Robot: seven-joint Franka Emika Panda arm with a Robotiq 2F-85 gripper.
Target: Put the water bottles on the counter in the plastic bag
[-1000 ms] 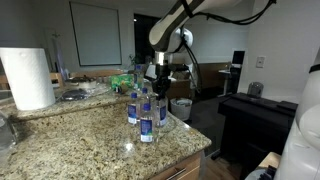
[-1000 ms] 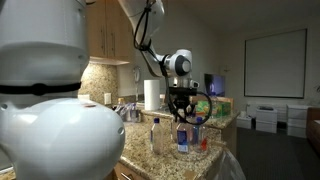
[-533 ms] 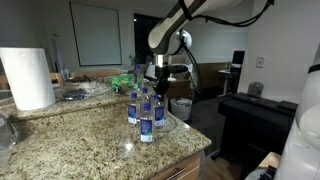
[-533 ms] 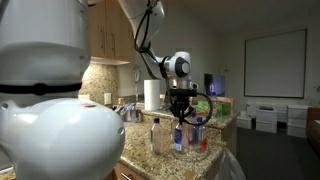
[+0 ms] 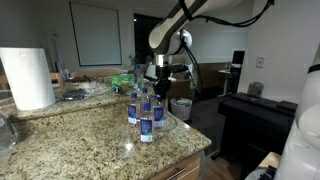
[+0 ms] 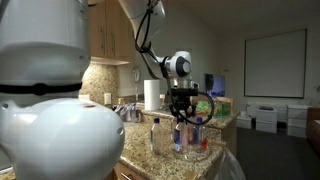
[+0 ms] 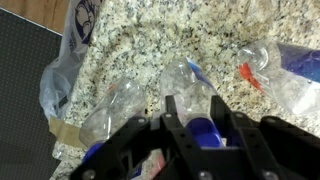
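Water bottles stand clustered near the end corner of the counter, beside the plastic bag hanging off its edge (short transfer). My gripper narrowly straddles one blue cap; I cannot confirm a grip.

Four small clear water bottles with blue labels stand upright, clustered on the speckled granite table directly under the claw. One bottle, showing blue, sits between its fingers. The whitish plastic bag stands beyond the claw, off the table.
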